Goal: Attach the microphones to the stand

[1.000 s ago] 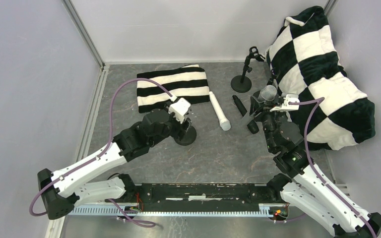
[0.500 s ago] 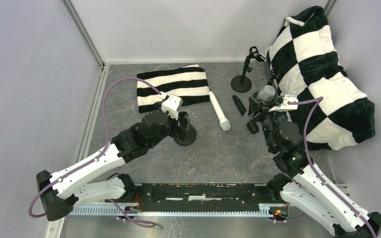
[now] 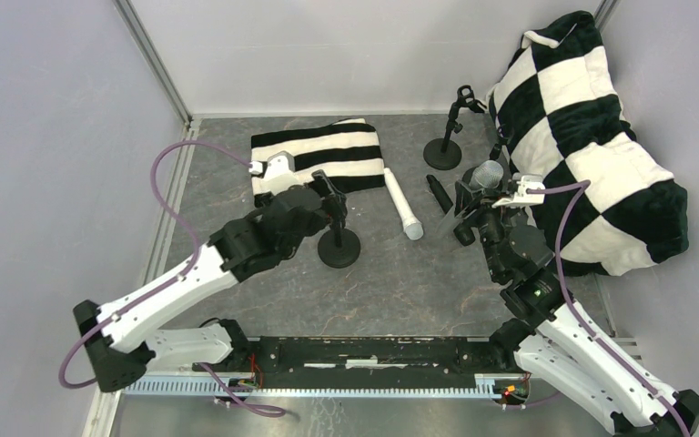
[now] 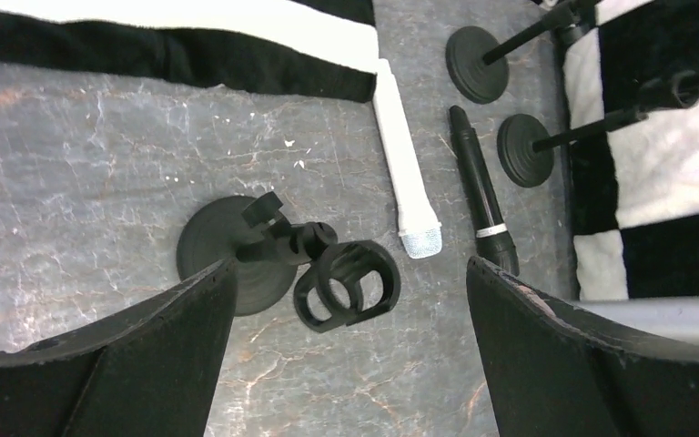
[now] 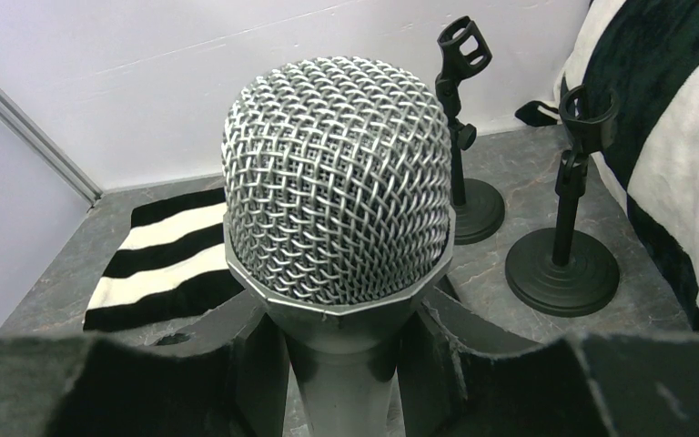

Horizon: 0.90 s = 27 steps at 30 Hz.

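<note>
**Silver mic [image 5: 337, 182] pinched upright in right gripper [image 5: 341, 364]**

Its mesh head points up, with the handle clamped between the fingers. The left gripper [image 4: 350, 300] hangs spread above a stand [image 4: 237, 255], touching nothing. The white mic [image 4: 405, 173] and black mic [image 4: 480, 196] lie side by side between the two grippers.

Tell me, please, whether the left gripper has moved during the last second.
Yes. The left gripper has turned, but still hangs over the microphone stand.

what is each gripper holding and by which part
The right gripper grips the silver-grey microphone by its handle just below the mesh head; the left gripper is open, holding nothing.
</note>
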Tool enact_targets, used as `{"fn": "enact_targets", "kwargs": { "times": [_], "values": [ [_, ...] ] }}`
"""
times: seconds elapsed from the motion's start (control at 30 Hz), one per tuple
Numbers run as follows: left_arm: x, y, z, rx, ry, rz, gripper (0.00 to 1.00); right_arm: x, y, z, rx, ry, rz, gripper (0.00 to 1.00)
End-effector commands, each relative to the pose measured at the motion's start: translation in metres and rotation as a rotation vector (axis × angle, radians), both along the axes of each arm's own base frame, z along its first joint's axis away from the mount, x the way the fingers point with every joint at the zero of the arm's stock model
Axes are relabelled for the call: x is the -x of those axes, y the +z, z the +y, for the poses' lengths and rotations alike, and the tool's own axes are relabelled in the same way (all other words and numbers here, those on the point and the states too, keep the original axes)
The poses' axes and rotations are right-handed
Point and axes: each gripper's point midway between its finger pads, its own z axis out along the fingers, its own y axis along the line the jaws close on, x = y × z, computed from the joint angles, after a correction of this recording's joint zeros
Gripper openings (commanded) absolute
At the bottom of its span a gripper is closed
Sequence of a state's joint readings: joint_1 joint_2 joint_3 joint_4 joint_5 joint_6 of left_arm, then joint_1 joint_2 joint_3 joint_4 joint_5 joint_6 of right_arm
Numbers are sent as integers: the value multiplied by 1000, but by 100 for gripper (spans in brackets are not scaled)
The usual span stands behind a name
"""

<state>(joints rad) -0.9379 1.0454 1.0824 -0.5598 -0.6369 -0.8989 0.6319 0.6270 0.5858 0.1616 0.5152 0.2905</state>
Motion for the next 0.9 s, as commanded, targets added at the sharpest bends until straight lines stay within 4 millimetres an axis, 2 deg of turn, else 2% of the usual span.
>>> {"fn": "enact_targets", "kwargs": {
  "times": [0.0,0.13,0.3,0.63,0.87],
  "values": [
    [-8,-5,1,76,192,125,100,2,10,-4,-33,-11,-35,0],
    [-2,-21,-1,102,236,206,100,3,10,-5,-34,-12,-36,0],
    [6,-37,-11,286,249,252,100,3,8,-3,-35,-6,-32,0],
    [1,-47,-40,595,230,248,100,3,7,-2,-34,2,-30,0],
    [-6,-56,-33,679,291,210,99,4,5,-4,-34,-2,-27,0]
  ]
}}
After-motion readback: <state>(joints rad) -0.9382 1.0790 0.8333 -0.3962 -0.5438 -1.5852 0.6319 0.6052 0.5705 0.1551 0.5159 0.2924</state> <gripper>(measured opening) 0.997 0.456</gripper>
